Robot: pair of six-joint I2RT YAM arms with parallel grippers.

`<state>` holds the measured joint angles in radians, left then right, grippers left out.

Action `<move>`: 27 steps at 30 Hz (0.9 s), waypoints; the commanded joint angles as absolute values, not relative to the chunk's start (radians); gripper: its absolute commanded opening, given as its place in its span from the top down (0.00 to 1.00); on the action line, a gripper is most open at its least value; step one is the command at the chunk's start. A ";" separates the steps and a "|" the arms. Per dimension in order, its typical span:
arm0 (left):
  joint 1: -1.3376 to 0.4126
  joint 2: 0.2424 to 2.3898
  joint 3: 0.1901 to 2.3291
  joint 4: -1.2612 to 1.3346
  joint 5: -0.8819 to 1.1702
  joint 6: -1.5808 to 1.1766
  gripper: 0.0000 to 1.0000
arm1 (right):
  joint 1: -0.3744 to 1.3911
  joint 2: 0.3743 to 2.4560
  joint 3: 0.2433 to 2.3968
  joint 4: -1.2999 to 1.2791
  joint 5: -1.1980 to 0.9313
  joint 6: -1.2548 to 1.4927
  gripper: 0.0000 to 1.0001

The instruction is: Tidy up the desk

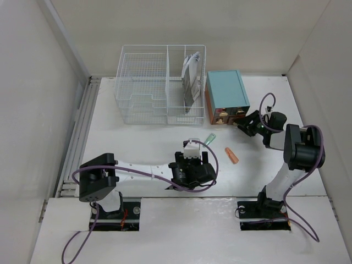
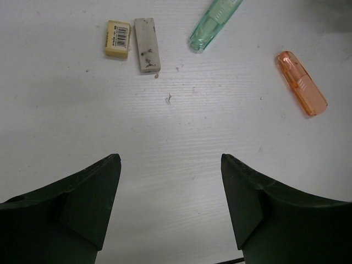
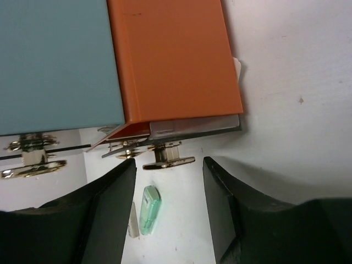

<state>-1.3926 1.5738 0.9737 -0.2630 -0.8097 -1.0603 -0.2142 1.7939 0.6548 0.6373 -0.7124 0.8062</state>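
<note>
The white desk (image 1: 143, 137) holds small loose items. My left gripper (image 1: 190, 159) is open and empty, low over the desk (image 2: 176, 121). Ahead of it lie a yellow eraser (image 2: 118, 38), a dirty white eraser (image 2: 148, 44), a green translucent cap-like piece (image 2: 212, 25) and an orange one (image 2: 301, 83). My right gripper (image 1: 246, 124) is open at the front of the teal drawer box (image 1: 226, 91). The drawers are shut, and a brass handle (image 3: 168, 162) sits just beyond and between my fingertips, untouched.
A white wire basket organizer (image 1: 159, 82) with papers in its right section stands at the back, left of the teal box. The green piece (image 1: 210, 138) and orange piece (image 1: 232, 155) lie between the two arms. White walls border the desk.
</note>
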 commanded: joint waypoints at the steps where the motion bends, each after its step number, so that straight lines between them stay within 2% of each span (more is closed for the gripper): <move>1: -1.397 1.566 1.014 -0.259 -0.819 -1.066 0.30 | -0.196 1.824 0.696 0.744 -0.692 0.831 0.42; 6: -1.397 1.566 1.014 -0.259 -0.819 -1.075 0.30 | -0.178 1.856 0.696 0.816 -0.673 0.853 0.45; 9: -1.397 1.566 1.014 -0.259 -0.819 -1.075 0.30 | -0.178 1.856 0.696 0.827 -0.652 0.853 0.56; 15: -1.407 1.566 1.014 -0.259 -0.819 -1.075 0.30 | -0.190 1.829 0.647 0.827 -0.655 0.853 0.67; 22: -1.417 1.557 1.014 -0.278 -0.819 -1.094 0.30 | -0.253 1.725 0.580 0.711 -0.719 0.743 0.67; 27: -1.427 1.557 1.014 -0.278 -0.819 -1.094 0.30 | -0.294 1.626 0.546 0.432 -0.784 0.569 0.67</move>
<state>-1.4143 1.5738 0.9771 -0.2626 -0.8013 -1.0790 -0.2497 1.6936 0.5552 0.5594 -0.7624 0.7307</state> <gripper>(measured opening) 0.705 0.439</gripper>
